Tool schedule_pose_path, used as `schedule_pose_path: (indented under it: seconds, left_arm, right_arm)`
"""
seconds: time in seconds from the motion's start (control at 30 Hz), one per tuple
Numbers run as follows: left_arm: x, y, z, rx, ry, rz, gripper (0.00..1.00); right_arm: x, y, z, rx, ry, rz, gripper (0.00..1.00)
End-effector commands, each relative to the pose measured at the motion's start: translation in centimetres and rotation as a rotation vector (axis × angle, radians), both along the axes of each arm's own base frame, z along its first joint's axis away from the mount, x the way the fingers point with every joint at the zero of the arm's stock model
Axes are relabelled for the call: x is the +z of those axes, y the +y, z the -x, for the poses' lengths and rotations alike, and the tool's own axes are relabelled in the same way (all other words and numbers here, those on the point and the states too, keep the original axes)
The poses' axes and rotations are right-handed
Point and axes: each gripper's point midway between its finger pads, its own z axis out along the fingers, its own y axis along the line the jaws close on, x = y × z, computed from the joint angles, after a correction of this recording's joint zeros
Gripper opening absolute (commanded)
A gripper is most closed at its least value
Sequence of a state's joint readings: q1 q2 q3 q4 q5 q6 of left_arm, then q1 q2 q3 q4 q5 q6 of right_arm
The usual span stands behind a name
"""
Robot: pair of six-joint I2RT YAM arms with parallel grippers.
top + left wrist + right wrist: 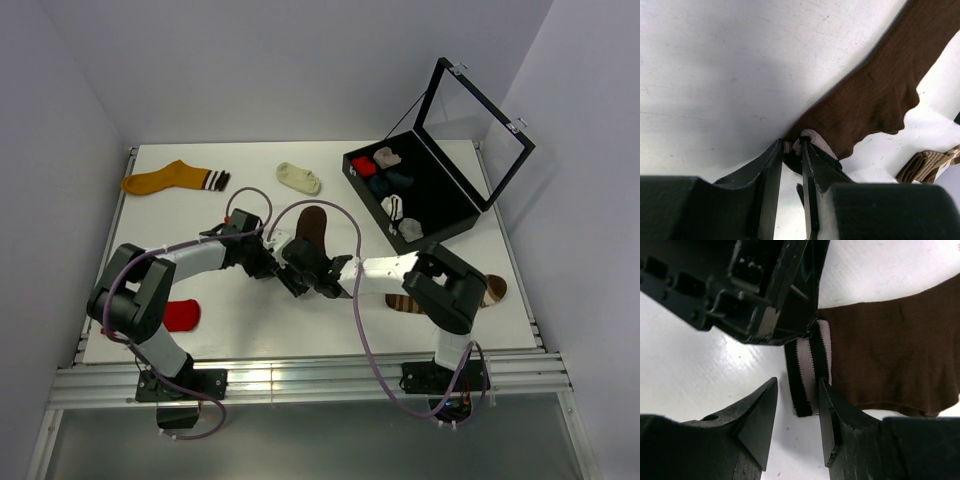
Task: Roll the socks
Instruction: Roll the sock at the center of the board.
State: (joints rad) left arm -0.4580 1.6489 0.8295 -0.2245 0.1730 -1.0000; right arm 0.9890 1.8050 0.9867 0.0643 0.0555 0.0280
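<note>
**Top view:** the dark brown sock [312, 224] lay mid-counter [260, 320], its cuff end under the meeting left tool [277, 262] and right tool [297, 272].

**Left wrist:** the left tool [792, 147] was clenched on the cuff [812, 139] — pale ribbed knit, with the brown body running up to the right.

**Right wrist:** the right tool [797, 385] was released, its fingers straddling the cuff, which was banded black and pale pink. The body lay flat and finely ribbed.

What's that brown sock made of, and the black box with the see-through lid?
The brown sock looks like fine rib-knit fabric, matte and soft: thin ribs run along it. Its cuff is knit in pale and black stripes. The black box seems rigid, matte; its material is too small to tell. Its lid holds a clear pane, glass or acrylic.
</note>
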Motion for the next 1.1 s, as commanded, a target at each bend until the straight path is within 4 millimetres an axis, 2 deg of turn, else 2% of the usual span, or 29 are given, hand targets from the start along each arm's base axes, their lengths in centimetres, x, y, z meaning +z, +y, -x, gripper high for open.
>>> schedule_pose_path:
  seconds: [0.0, 0.1, 0.2, 0.3, 0.33, 0.43, 0.53, 0.57, 0.63, 0.67, 0.7, 0.77, 0.9, 0.97, 1.07]
  left_arm:
    - [-2.5, 1.7, 1.7, -0.038, 0.078, -0.114, 0.28]
    - [-2.3, 1.8, 1.4, -0.056, 0.067, -0.125, 0.28]
    - [-1.7, 1.8, 0.6, -0.072, 0.046, -0.136, 0.28]
    - [-0.9, 2.2, -0.4, -0.065, 0.021, -0.135, 0.31]
    - [-0.7, 2.3, -0.6, -0.061, 0.013, -0.136, 0.32]
    - [0.1, 3.1, -1.3, -0.031, -0.009, -0.127, 0.40]
    - [1.0, 3.8, -1.5, 0.006, -0.031, -0.109, 0.50]
    - [1.8, 3.9, -1.8, 0.024, -0.055, -0.094, 0.55]
    - [2.1, 4.5, -1.5, 0.053, -0.065, -0.094, 0.60]
    - [3.1, 4.6, -1.6, 0.068, -0.094, -0.078, 0.66]
    - [2.9, 5.0, -1.1, 0.081, -0.087, -0.083, 0.69]
    - [3.6, 5.6, -0.8, 0.104, -0.108, -0.086, 0.75]
    - [3.5, 5.9, 0.8, 0.114, -0.111, -0.055, 0.75]
    - [4.0, 5.4, 1.3, 0.117, -0.119, -0.008, 0.74]
    - [3.5, 4.8, 1.9, 0.112, -0.112, 0.022, 0.70]
  right_arm:
    - [-1.2, -0.3, -0.5, -0.016, -0.042, 0.028, 0.45]
    - [-2.5, -0.8, -0.5, -0.030, -0.038, 0.066, 0.45]
    - [-3.6, -1.5, -0.5, -0.030, -0.049, 0.117, 0.40]
    - [-4.5, -2.0, -0.1, -0.032, -0.028, 0.135, 0.23]
    - [-4.5, -1.8, 0.2, -0.045, -0.002, 0.117, 0.13]
    - [-4.1, -1.2, 1.4, -0.022, 0.074, 0.064, 0.01]
    - [-3.0, -0.4, 1.8, -0.022, 0.180, -0.015, 0.00]
    - [-2.7, 0.2, 2.5, 0.009, 0.239, -0.049, 0.00]
    - [-1.9, 0.4, 2.3, -0.007, 0.320, -0.092, 0.00]
    - [-1.4, 1.0, 2.9, 0.022, 0.379, -0.129, 0.00]
    - [-0.9, 1.2, 2.6, 0.004, 0.424, -0.167, 0.00]
    - [-0.4, 1.5, 2.5, 0.002, 0.494, -0.212, 0.00]
    - [0.6, 2.2, 2.3, -0.009, 0.692, -0.327, 0.00]
    - [0.4, 2.3, 2.2, -0.014, 0.755, -0.356, 0.00]
    - [0.1, 2.2, 2.0, -0.034, 0.851, -0.404, 0.00]
